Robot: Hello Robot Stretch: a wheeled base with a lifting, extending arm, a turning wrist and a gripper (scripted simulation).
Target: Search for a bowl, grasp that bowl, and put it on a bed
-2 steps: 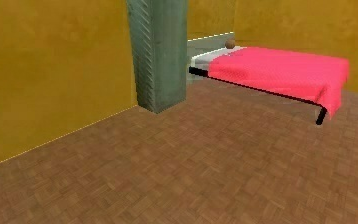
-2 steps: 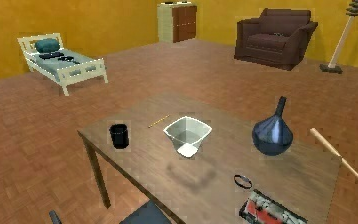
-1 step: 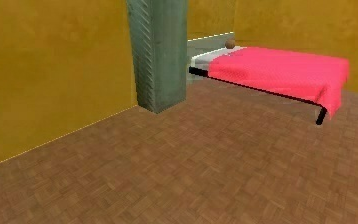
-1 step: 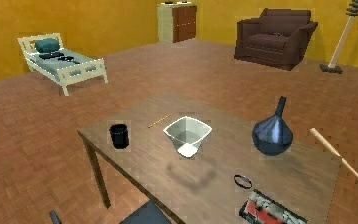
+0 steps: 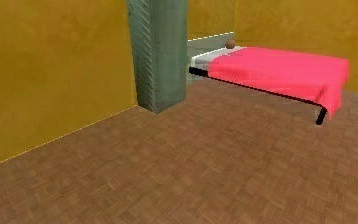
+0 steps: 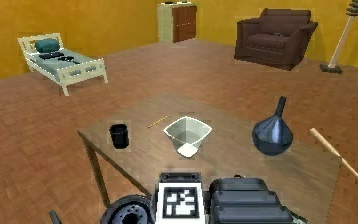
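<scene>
A: Bowl?
B: Found. White bowl point(image 6: 187, 135) sits on worktop point(image 6: 227, 168), btw black cup point(image 6: 118, 134) & dark vase point(image 6: 275, 133). Prob. not grasped yet.
A: Hand?
B: Hand point(image 6: 112, 213) low, near edge; can't tell its state or load. Grasp + carry to pink bed point(image 5: 277, 72) left.

Pink-covered bed point(image 5: 282, 72) on dark legs past grey-green pillar point(image 5: 159, 50), yellow wall point(image 5: 57, 70) at left, brown wood floor point(image 5: 187, 170) below.
</scene>
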